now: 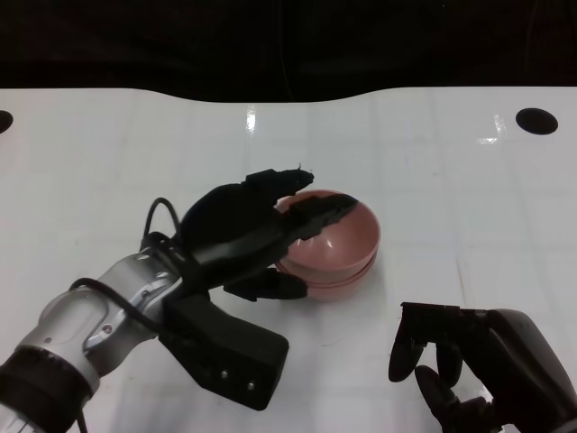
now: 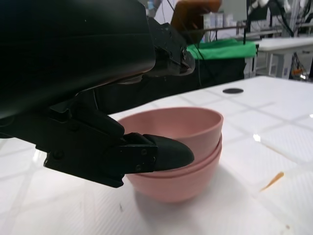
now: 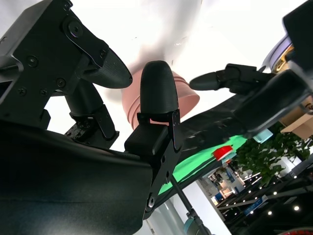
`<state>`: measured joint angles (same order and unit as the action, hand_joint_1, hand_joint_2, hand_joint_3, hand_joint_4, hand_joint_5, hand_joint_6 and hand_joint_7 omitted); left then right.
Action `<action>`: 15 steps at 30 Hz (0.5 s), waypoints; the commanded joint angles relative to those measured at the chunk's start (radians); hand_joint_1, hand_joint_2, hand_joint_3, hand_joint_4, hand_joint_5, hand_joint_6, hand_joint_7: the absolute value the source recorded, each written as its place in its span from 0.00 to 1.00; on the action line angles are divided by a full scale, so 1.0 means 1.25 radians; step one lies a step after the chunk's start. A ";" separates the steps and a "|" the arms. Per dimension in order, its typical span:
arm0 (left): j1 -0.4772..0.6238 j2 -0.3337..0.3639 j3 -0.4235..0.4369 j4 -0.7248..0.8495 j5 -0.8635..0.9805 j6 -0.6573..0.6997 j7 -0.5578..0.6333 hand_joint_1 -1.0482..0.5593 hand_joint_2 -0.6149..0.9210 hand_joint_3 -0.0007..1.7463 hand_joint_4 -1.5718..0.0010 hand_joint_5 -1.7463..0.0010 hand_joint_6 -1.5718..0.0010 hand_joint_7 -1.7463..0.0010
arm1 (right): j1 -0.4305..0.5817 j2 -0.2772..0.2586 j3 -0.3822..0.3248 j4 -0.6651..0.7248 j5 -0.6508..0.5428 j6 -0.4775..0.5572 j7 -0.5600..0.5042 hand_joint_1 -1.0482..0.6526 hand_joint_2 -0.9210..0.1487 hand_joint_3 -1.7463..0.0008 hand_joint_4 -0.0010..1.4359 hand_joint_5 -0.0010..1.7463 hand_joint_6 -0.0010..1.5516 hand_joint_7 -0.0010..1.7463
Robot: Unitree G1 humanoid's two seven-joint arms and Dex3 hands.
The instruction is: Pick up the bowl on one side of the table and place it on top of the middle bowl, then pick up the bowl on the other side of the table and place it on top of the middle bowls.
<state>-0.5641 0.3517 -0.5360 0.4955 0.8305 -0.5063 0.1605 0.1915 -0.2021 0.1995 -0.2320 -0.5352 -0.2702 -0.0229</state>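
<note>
My left hand sits at the near-left rim of the pink bowl stack, fingers reaching over the rim and a thumb against the outer wall. The left wrist view shows that thumb touching the top bowl, so I judge the hand is only touching it as it sits nested on the stack. My right hand hovers low over the white desk, well clear of the stack, fingers loosely curled and holding nothing.

I count at least two nested rims; the wrist view hints at a third, though I cannot be sure. No loose bowl shows on either side, so this looks like the final placement. Next I'd lift the left hand straight off without dragging the top bowl askew.
</note>
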 commanded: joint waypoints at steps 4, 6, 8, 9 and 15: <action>0.050 0.032 0.058 0.002 -0.054 -0.080 0.079 0.35 1.00 0.22 0.88 0.57 0.70 0.92 | 0.003 -0.009 -0.007 -0.004 0.013 -0.003 0.000 0.56 0.72 0.08 0.64 1.00 0.54 0.81; 0.064 0.038 0.074 -0.002 -0.067 -0.104 0.092 0.38 1.00 0.18 0.84 0.53 0.66 0.91 | 0.002 -0.010 -0.007 -0.004 0.014 -0.004 0.000 0.56 0.72 0.08 0.64 1.00 0.54 0.81; 0.083 0.049 0.095 -0.011 -0.094 -0.131 0.090 0.41 1.00 0.16 0.82 0.51 0.64 0.90 | 0.002 -0.011 -0.007 -0.002 0.013 -0.007 -0.002 0.56 0.72 0.08 0.64 1.00 0.54 0.81; 0.092 0.055 0.106 -0.016 -0.110 -0.146 0.084 0.43 1.00 0.16 0.81 0.50 0.63 0.90 | 0.002 -0.011 -0.007 -0.002 0.013 -0.008 -0.002 0.56 0.72 0.08 0.64 1.00 0.54 0.81; 0.139 0.092 0.167 -0.050 -0.176 -0.212 0.068 0.46 1.00 0.18 0.78 0.44 0.58 0.87 | 0.002 -0.010 -0.007 -0.007 0.013 0.001 0.003 0.55 0.73 0.07 0.64 1.00 0.54 0.81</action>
<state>-0.4043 0.4398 -0.3512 0.4463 0.6275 -0.7544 0.2490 0.1913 -0.2029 0.1991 -0.2317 -0.5332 -0.2713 -0.0226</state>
